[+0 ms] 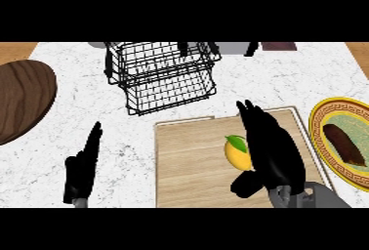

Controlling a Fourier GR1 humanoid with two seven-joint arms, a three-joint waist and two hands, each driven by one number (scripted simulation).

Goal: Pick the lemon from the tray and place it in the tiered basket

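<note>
Right hand (274, 151) sits just beside the lemon (236, 154) on the tray (191, 171), fingers straight, thumb apart, nothing clasped. I judge this the reach: next I curl round it, lift, and head for the tiered basket (169, 73). Left hand (81, 171) rests open at the view's left.

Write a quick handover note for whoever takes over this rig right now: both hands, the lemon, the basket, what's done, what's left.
Right hand: open, fingers straight, over the tray, right beside the lemon, not curled round it.
Left hand: open, resting left of the tray.
The lemon lies on the tray. The tiered basket stands behind the tray, with no lemon in it.
Done: hand brought to the lemon.
Left: grasp, lift, place in basket.
</note>
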